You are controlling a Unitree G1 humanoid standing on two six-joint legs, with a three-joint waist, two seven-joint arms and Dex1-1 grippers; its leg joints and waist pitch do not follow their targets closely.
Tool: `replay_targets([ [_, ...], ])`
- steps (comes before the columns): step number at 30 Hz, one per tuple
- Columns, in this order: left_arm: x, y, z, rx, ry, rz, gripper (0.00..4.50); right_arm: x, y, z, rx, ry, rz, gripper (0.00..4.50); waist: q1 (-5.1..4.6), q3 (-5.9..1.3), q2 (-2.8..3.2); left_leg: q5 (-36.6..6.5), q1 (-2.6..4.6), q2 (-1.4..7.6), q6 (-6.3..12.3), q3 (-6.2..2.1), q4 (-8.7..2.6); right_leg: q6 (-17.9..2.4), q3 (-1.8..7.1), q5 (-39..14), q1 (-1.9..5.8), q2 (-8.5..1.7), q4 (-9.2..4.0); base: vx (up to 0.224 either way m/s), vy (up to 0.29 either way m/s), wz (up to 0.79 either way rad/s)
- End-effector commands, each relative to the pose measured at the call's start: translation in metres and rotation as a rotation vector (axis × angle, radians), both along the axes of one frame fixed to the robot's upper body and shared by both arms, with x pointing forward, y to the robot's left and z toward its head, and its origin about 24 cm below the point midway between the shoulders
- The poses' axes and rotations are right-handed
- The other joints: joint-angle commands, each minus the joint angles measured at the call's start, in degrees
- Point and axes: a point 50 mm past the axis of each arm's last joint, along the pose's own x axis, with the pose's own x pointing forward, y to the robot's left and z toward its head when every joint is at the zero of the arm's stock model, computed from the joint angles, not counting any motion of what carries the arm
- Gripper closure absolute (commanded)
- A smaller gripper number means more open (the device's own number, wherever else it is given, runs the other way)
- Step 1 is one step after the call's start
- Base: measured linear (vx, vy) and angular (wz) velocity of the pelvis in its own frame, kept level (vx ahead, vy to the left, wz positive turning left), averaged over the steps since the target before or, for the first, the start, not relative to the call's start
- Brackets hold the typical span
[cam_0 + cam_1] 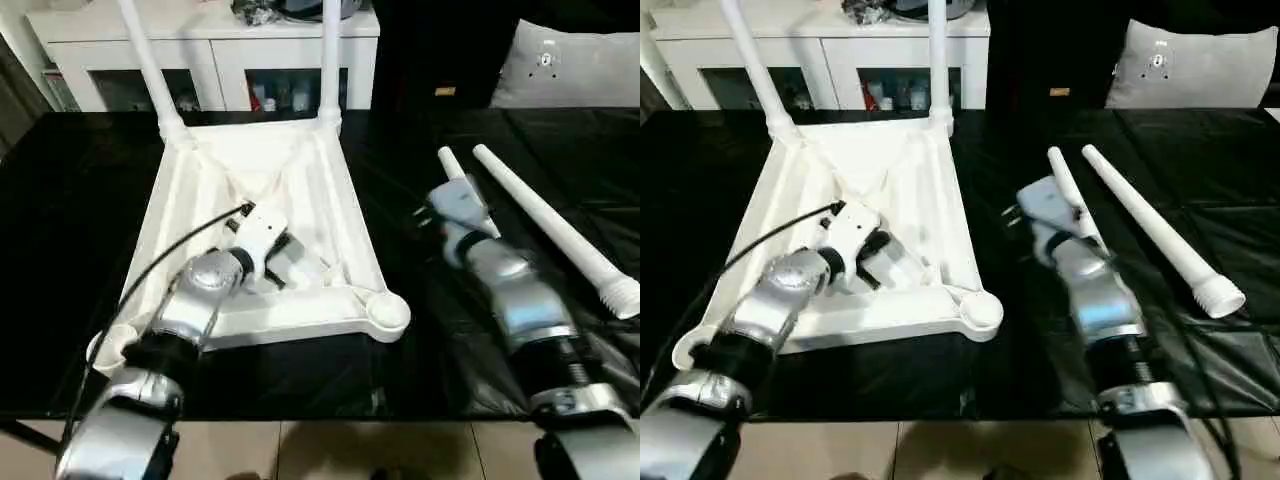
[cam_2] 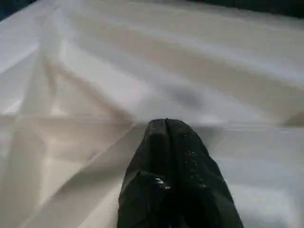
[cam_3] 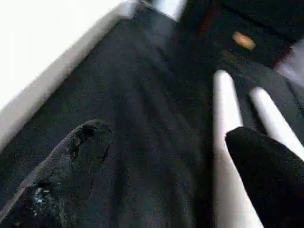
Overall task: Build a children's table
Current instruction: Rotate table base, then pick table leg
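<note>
The children's table top [image 1: 260,160] lies upside down on the black surface, ribbed underside up. Two white legs [image 1: 148,70] [image 1: 330,60] stand in its far corner sockets. The near right socket [image 1: 386,312] holds nothing. My left gripper [image 2: 165,126] is shut, its tips together just over the ribs near the top's middle, holding nothing. Two loose legs [image 1: 550,230] [image 1: 452,165] lie side by side to the right. My right gripper [image 3: 166,137] is open beside the nearer loose leg [image 3: 225,109]; one finger [image 3: 261,156] overlaps it.
A white cabinet [image 1: 210,50] with glass doors stands behind the table. A pale cushion [image 1: 570,65] sits at the back right. The black surface [image 1: 70,200] reaches to its front edge [image 1: 300,415], with tan floor below.
</note>
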Motion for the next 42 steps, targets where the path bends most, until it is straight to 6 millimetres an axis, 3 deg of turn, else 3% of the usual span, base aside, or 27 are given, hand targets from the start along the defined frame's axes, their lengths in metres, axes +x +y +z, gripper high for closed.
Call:
replay_targets([
  [1, -0.015, -0.006, 0.013, -0.048, -0.004, -0.135, 4.5, -0.006, -0.021, 0.001, 0.003, 0.099, -0.103, 0.0, 0.4, -4.43, -0.47, -5.85, -0.48, 1.18, 3.81, -0.26, -3.91, -13.61, 2.25, -8.54, 4.74, -3.08, -3.13, 0.0, 0.0, 0.0],
  [2, -0.022, -0.007, 0.015, -0.046, 0.005, -0.178, 4.3, -0.008, -0.026, 0.002, 0.009, 0.126, -0.132, 0.0, 0.28, -4.28, -0.32, -5.72, -0.53, 1.1, 4.03, -0.01, -3.86, -13.58, 2.28, -8.68, 4.3, -2.85, -3.41, 0.0, 0.0, 0.0],
  [3, -0.029, -0.008, 0.016, -0.036, 0.012, -0.219, 4.17, -0.009, -0.032, 0.002, 0.026, 0.148, -0.154, 0.0, 0.22, -4.14, -0.6, -7.07, -0.06, 1.02, 3.71, 0.25, -3.75, -13.39, 2.33, -10.02, 3.95, -2.64, -3.61, 0.0, 0.0, 0.0],
  [4, -0.033, -0.008, 0.017, -0.029, 0.015, -0.238, 4.06, -0.01, -0.034, 0.003, 0.037, 0.156, -0.164, 0.0, 0.3, -4.02, -0.37, -7.57, -0.25, 0.99, 3.54, 0.21, -3.89, -12.81, 2.29, -11.68, 3.98, -2.69, -3.69, 0.0, 0.0, 0.0],
  [5, -0.039, -0.007, 0.019, -0.031, 0.028, -0.268, 4.06, -0.011, -0.04, 0.005, 0.054, 0.172, -0.186, 0.0, 0.2, -3.86, -0.85, -8.28, -0.22, 0.87, 3.47, 0.37, -3.86, -12.23, 2.28, -13.32, 3.8, -2.6, -4.03, 0.0, 0.0, 0.0],
  [7, -0.045, -0.007, 0.023, -0.024, 0.026, -0.31, 3.9, -0.013, -0.047, 0.006, 0.078, 0.198, -0.208, 0.0, 0.17, -3.62, -0.45, -10.09, 0.02, 0.9, 2.41, 0.25, -4.08, -10.54, 2.24, -18.0, 3.61, -2.68, -4.34, 0.0, 0.0, 0.0],
  [8, -0.048, -0.006, 0.025, -0.026, 0.028, -0.324, 3.78, -0.014, -0.049, 0.007, 0.088, 0.211, -0.218, 0.0, 0.05, -3.51, -0.85, -10.54, 0.14, 0.8, 2.23, 0.36, -4.1, -10.02, 2.2, -19.11, 3.52, -2.5, -4.52, 0.0, 0.0, 0.0],
  [9, -0.052, -0.007, 0.03, -0.029, 0.034, -0.356, 3.78, -0.016, -0.053, 0.006, 0.109, 0.249, -0.23, 0.0, 0.14, -3.44, -0.68, -11.08, 0.21, 0.82, 1.79, 0.28, -4.18, -9.4, 2.22, -20.56, 3.42, -2.52, -4.61, 0.0, 0.0, 0.0],
  [12, -0.057, -0.009, 0.035, -0.038, 0.048, -0.398, 3.56, -0.021, -0.058, 0.004, 0.135, 0.305, -0.257, 0.29, 0.14, -3.5, -0.77, -10.53, 0.17, 0.76, 1.46, 0.26, -4.18, -9.18, 2.29, -19.72, 3.5, -2.45, -4.5, 0.0, 0.0, 0.0],
  [17, -0.071, -0.012, 0.045, -0.032, 0.096, -0.472, 3.18, -0.033, -0.06, -0.008, 0.181, 0.477, -0.276, 0.74, 0.1, -3.8, -0.59, -7.55, -0.03, 0.7, 1.54, 0.27, -3.95, -10.86, 2.34, -14.27, 3.82, -2.41, -3.83, 0.0, 0.0, 0.0],
  [21, -0.074, -0.011, 0.047, -0.02, 0.112, -0.476, 2.82, -0.04, -0.058, -0.014, 0.185, 0.558, -0.248, 1.07, 0.15, -3.66, -0.61, -7.9, 0.08, 0.6, 1.65, 0.39, -3.92, -10.55, 2.29, -15.51, 3.78, -2.24, -4.04, 0.0, 0.0, 0.0],
  [28, -0.076, -0.012, 0.049, -0.021, 0.131, -0.482, 2.21, -0.045, -0.052, -0.018, 0.198, 0.619, -0.19, 1.76, 0.38, -3.65, -0.71, -8.3, 0.09, 0.6, 1.01, 0.3, -3.93, -9.2, 2.3, -18.2, 3.72, -2.37, -4.31, 0.0, 0.0, 0.0],
  [37, -0.076, -0.014, 0.053, -0.035, 0.132, -0.482, 1.43, -0.044, -0.055, -0.017, 0.188, 0.63, -0.185, 2.49, 0.55, -3.76, -0.76, -7.39, 0.03, 0.52, 1.08, 0.34, -3.8, -9.72, 2.29, -16.62, 3.8, -2.29, -4.14, 0.0, 0.0, 0.0],
  [42, -0.074, -0.016, 0.055, -0.065, 0.113, -0.466, 0.98, -0.04, -0.055, -0.015, 0.223, 0.597, -0.194, 2.61, 0.56, -3.79, -0.73, -7.35, 0.0, 0.54, 1.02, 0.33, -3.77, -9.86, 2.27, -16.73, 3.82, -2.36, -4.18, 0.0, 0.0, 0.0],
])
